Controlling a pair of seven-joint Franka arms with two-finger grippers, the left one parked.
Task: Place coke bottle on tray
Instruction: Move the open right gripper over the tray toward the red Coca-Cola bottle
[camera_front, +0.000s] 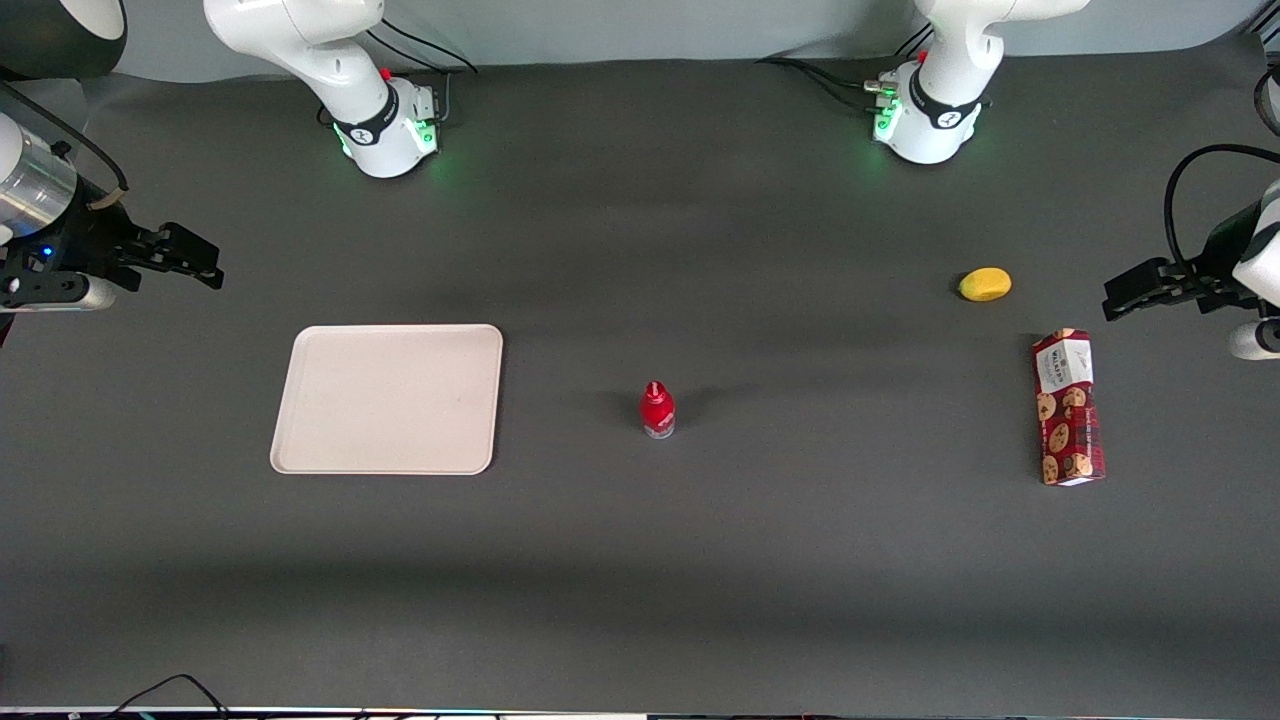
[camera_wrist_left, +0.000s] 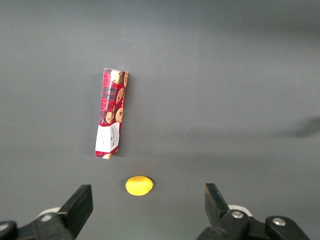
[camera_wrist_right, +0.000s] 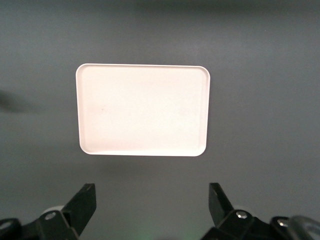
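Observation:
The coke bottle (camera_front: 657, 409), small and red with a red cap and a clear base, stands upright on the dark table near its middle. The cream tray (camera_front: 388, 398) lies flat beside it, toward the working arm's end, with nothing on it. The tray (camera_wrist_right: 143, 110) also fills the middle of the right wrist view. My gripper (camera_front: 196, 263) hovers at the working arm's end of the table, farther from the front camera than the tray and well away from the bottle. Its fingers (camera_wrist_right: 86, 199) are spread wide with nothing between them.
A yellow lemon-like object (camera_front: 985, 284) and a red cookie box (camera_front: 1068, 406) lie toward the parked arm's end of the table. Both show in the left wrist view too, the cookie box (camera_wrist_left: 111, 113) and the yellow object (camera_wrist_left: 139, 185).

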